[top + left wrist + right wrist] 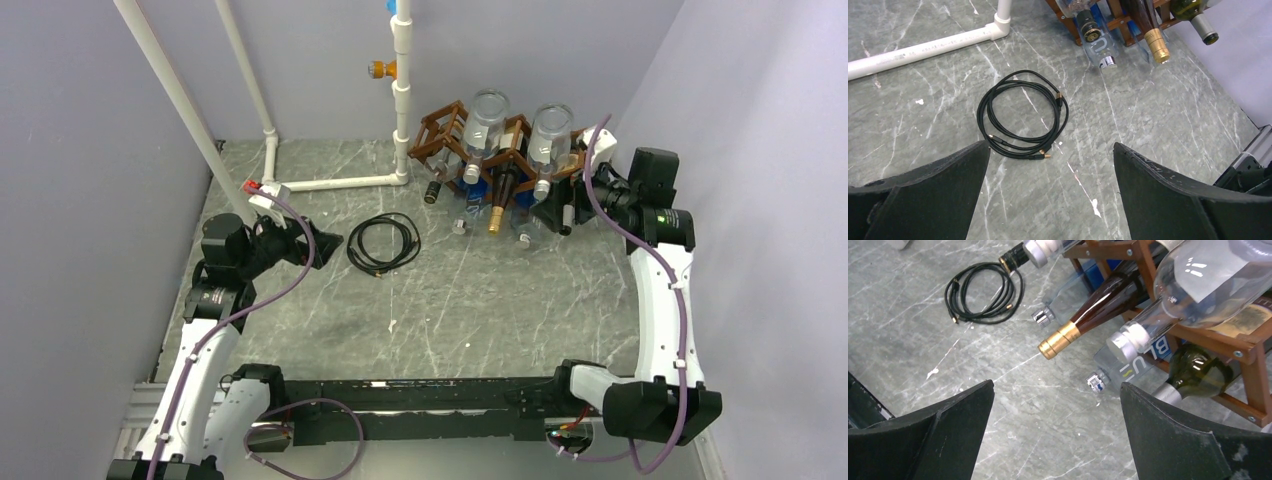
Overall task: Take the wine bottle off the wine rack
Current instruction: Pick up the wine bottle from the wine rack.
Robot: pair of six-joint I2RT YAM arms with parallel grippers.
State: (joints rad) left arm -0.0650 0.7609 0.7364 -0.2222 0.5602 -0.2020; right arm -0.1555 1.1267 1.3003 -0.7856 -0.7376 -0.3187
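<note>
Cable coil (355,248) near wine rack (1228,342)

White arms (655,300) — black joints (222,245), purple cables (300,272)

Left gripper (1050,146) jaws spread wide above grey marbled table (1158,115). Black coiled cable (1023,117) flat at centre. White plastic pipe (928,47) upper left. Brown wooden lattice rack (1120,20) at top edge, gold-capped dark glass bottle (1155,42) protruding.

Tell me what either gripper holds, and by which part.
Nothing is held. The left gripper and the right gripper both have jaws wide apart with nothing between them.
</note>
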